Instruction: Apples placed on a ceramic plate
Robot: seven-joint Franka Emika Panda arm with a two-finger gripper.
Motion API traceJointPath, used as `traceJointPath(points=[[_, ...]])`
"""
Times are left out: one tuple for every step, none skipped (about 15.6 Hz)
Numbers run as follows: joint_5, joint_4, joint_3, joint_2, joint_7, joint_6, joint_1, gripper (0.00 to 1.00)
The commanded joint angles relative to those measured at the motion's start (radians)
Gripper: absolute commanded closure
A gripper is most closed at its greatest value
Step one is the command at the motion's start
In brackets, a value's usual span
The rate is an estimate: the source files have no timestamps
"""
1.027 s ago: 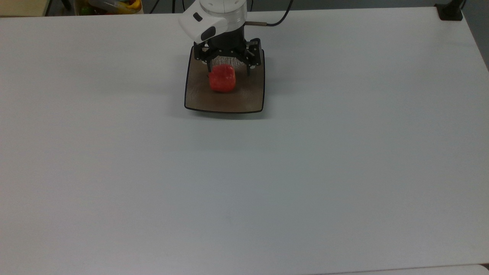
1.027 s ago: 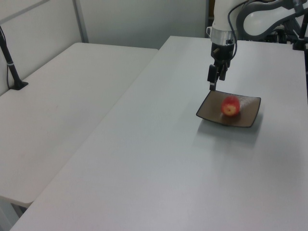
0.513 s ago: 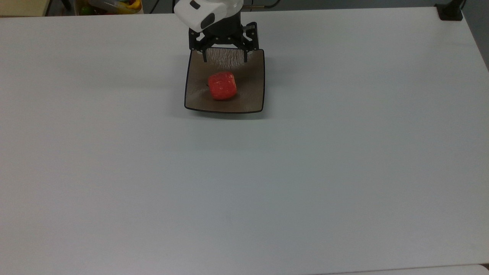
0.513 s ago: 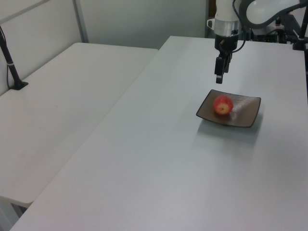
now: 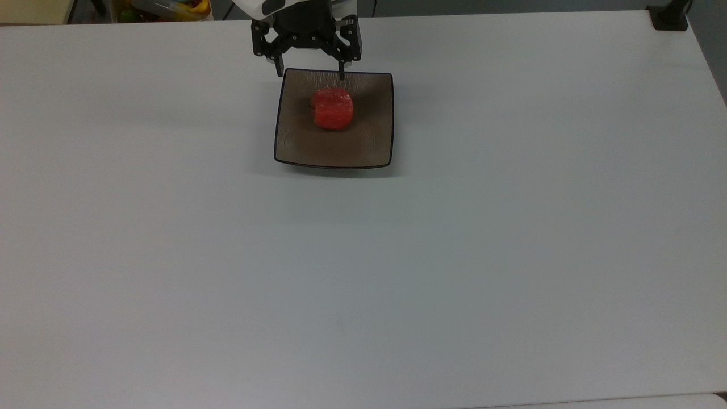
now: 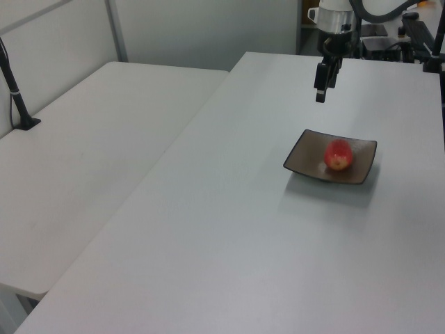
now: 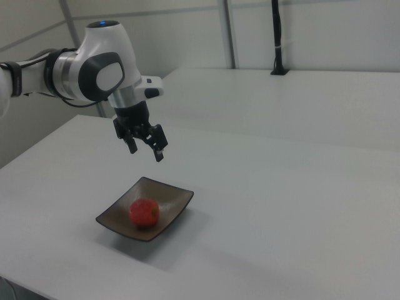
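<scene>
text: none legible | labels: none | brands: none | numbers: none | signs: none | checked: top, left, right views

Lab: bare white tables (image 6: 208,229), partition walls (image 7: 187,37)

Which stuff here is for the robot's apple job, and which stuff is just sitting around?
For the job:
- the apple, lying on the plate
- the ceramic plate
- the gripper, jaws open, up above the plate's far edge

Just there:
- the white table
- the black post on the neighbouring table
- the bin of colourful items past the table's edge
</scene>
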Motion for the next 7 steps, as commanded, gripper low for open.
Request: traceJointPath(points=[[-0.015, -0.003, -0.022, -0.016, -0.012, -0.038, 0.026, 0.00], [-0.015, -0.003, -0.022, -0.018, -0.012, -0.038, 0.027, 0.00], [-0.015, -0.003, -0.022, -0.018, -0.012, -0.039, 0.027, 0.00], [-0.016, -0.003, -0.022, -0.018, -0.012, -0.039, 0.027, 0.00], [-0.016, -0.004, -0.022, -0.018, -0.009, -0.039, 0.027, 0.00], [-0.016, -0.004, -0.022, -0.018, -0.010, -0.039, 0.027, 0.00], [-0.016, -0.004, -0.020, -0.018, -0.014, -0.039, 0.027, 0.00]])
